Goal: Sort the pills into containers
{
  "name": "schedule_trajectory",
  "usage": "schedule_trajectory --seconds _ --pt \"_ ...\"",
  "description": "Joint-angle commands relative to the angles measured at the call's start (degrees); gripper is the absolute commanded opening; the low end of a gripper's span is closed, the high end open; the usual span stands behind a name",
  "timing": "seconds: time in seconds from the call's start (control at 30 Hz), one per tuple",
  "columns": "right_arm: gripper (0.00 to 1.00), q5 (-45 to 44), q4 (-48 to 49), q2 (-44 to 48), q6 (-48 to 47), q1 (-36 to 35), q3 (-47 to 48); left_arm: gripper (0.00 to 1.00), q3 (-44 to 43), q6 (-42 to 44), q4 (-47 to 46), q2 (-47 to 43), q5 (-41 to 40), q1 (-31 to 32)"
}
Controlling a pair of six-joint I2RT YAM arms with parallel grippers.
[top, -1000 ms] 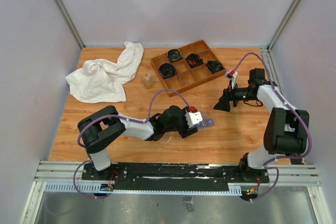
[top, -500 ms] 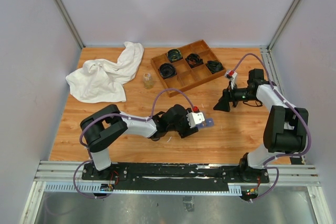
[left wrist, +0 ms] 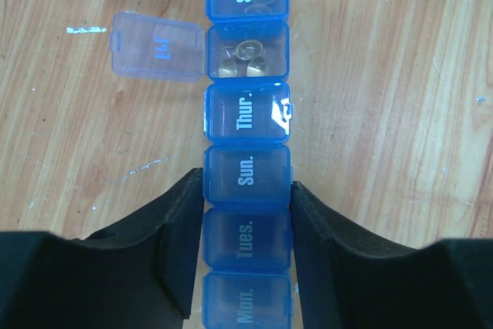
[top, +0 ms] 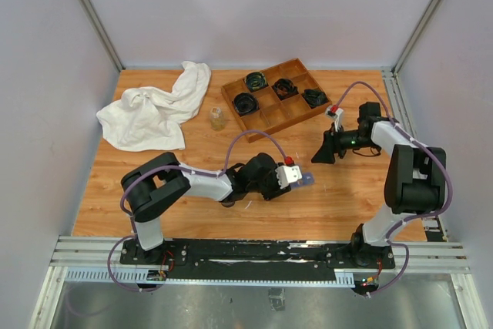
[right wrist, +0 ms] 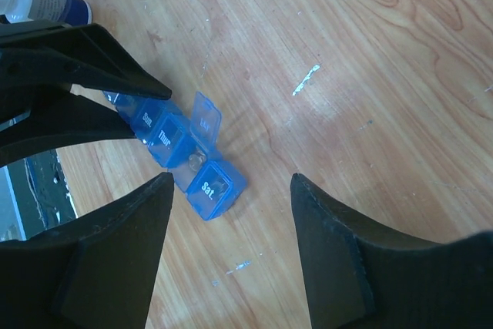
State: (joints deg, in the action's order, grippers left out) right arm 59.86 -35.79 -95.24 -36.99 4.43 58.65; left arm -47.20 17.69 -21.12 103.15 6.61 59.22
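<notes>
On bare tabletop (left wrist: pixel 400 113), pill organizer (left wrist: pixel 246 113) edge-tight in left hand (left wrist: pixel 246 190).

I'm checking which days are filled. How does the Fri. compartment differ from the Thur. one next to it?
The Fri. compartment has its lid flipped open sideways; the Thur. compartment is snapped shut. The Fri. compartment shows pills inside; none can be seen through the top of the Thur. compartment. Both are blue square cells of the same organizer strip, with white day labels.

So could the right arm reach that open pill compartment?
Probably yes: the compartment has its lid flipped aside, the left arm holds the strip further along, and the right arm hovers close by, jaws open.
</notes>
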Motion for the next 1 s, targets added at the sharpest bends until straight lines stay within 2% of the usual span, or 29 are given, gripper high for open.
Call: schedule_trajectory --seconds 0.0,0.13,0.23,0.4,0.47,0.63,0.97 --pt "0.62 -1.1 1.0 -1.4 2.8 -1.3 2.0 0.43 -1.7 0.6 0.2 1.4 1.7 -0.5" --pt "0.53 -2.5 2.6 -3.2 5.9 -2.2 3.0 0.24 -1.7 1.2 0.5 1.4 2.7 -0.7" --pt "0.44 -3.1 3.7 -5.2 8.2 -3.2 4.0 0.21 -2.0 2.4 0.7 1.8 3.5 -0.9" --pt "0.22 -5.2 4.5 -10.2 11.3 -4.7 6.2 0.20 -2.5 3.9 1.1 1.9 4.8 -1.1" --pt "0.18 -5.5 4.1 -11.5 11.1 -5.5 6.6 0.20 -2.8 3.9 1.2 2.0 5.3 -1.2" --pt "0.12 -5.5 2.9 -12.5 9.8 -7.4 6.4 0.19 -3.2 3.4 0.7 2.4 6.3 -1.4" --pt "0.09 0.2 -4.8 -14.3 2.5 -8.0 7.2 0.18 -3.1 1.8 0.7 2.8 7.3 -1.8"
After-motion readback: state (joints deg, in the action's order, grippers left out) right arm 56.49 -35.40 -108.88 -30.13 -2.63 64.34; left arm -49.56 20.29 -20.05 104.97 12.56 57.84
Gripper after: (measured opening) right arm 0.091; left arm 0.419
